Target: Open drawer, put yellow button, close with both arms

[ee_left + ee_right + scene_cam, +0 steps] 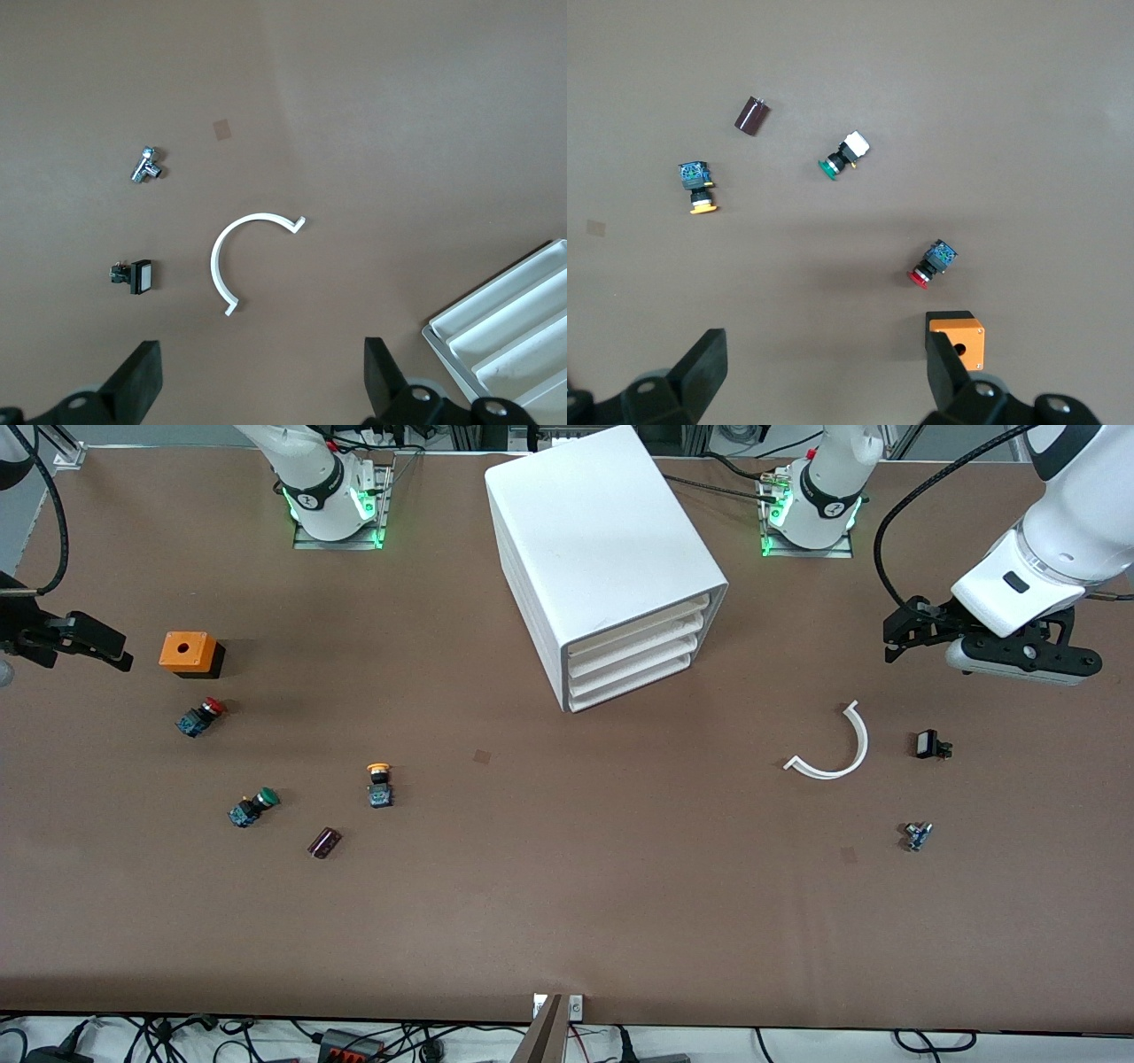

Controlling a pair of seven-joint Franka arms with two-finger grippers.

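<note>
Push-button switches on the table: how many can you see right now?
3. The yellow button lies nearest the cabinet; the green-capped switch lies toward the right arm's end; the red-capped switch sits beside the orange box.

The yellow button (379,784) stands apart from the green-capped switch (252,807) and dark cylinder (324,842), open table all round. Bare table lies before the drawer (633,636), with the white curved clip (833,746) toward the left arm's end.
</note>
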